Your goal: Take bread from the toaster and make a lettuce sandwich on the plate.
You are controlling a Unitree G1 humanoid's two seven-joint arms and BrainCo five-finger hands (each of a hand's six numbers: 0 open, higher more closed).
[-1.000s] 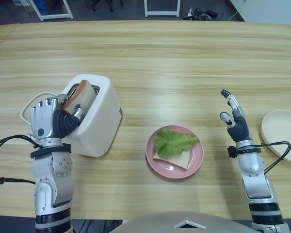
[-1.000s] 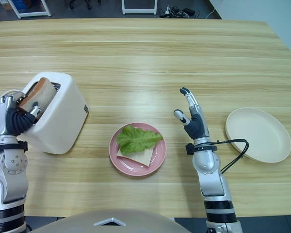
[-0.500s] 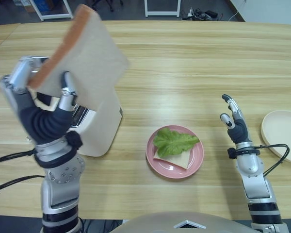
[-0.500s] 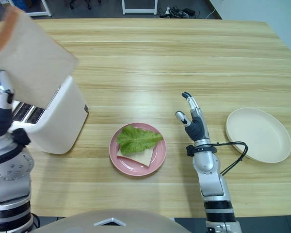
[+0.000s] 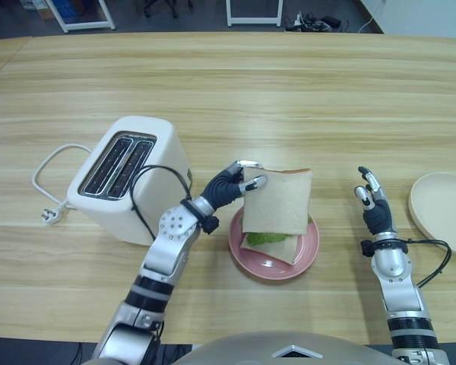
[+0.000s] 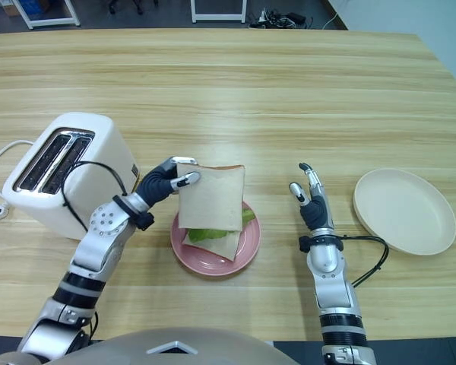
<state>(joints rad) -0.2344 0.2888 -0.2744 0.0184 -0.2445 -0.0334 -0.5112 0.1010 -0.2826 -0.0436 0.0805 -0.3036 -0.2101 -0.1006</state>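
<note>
left eye view: left robot hand [image 5: 235, 182] pinches bread slice [image 5: 277, 201] at frame centre, above lettuce [image 5: 264, 238] on pink plate [image 5: 310, 255] | right eye view: right robot hand [image 6: 313, 207] spread wide, empty, right of centre; toaster [image 6: 38, 199] at left on worktop [image 6: 235, 91]

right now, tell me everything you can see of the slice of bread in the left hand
The slice of bread is squarish and pale, with a thin brown crust along its top edge. The left hand pinches one upper corner and holds it with its broad face toward the camera over the pink plate. It hides most of the lettuce and the lower slice. Whether it touches the lettuce cannot be told.
</note>
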